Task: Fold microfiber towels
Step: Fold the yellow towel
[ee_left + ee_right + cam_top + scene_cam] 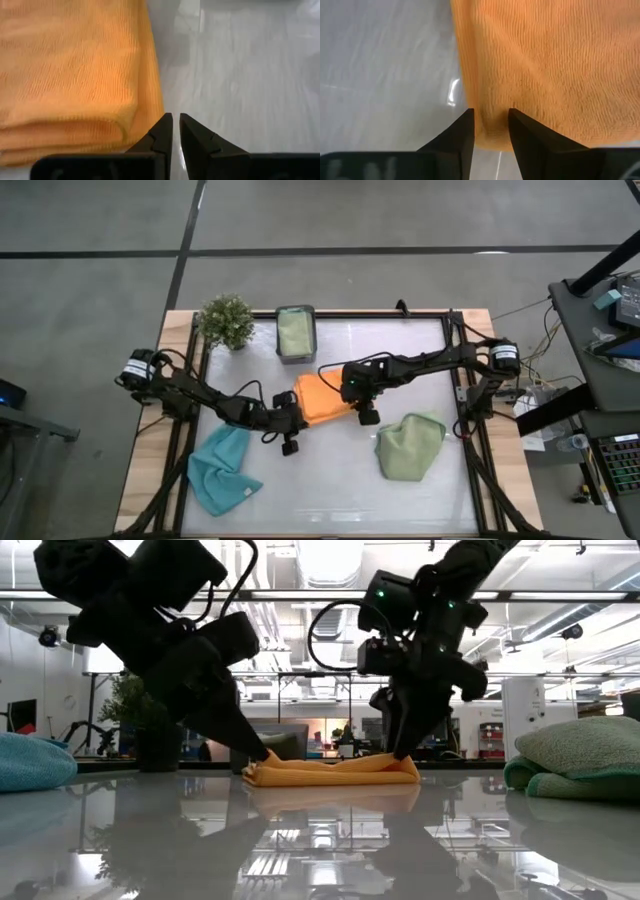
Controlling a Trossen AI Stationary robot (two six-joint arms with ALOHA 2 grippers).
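Note:
An orange microfiber towel [320,398] lies folded in several layers in the middle of the table. My left gripper [291,423] is shut beside the towel's near left corner, its fingertips [175,119] against the stacked edges. My right gripper [364,408] points steeply down at the towel's near right end and is closing on it. A light blue towel [222,470] lies crumpled at the near left. A sage green towel [410,446] lies loosely folded at the near right. My left gripper's shut fingers stand low beside the stacked edges at the towel's left end [150,117], slanting down from the table's left. Whether they touch the cloth I cannot tell. My right gripper is closing on the towel's edge [490,122] between its two fingers, at the near right end of the folded stack. The fingers come from above, slanting down. Several layers show there, slightly puckered. The towel lies flat on the table [335,772].
A small dark grey box [295,332] with a green cloth in it stands at the far edge, with a little potted plant [227,320] to its left. Bare tabletop [320,490] lies between the blue and green towels.

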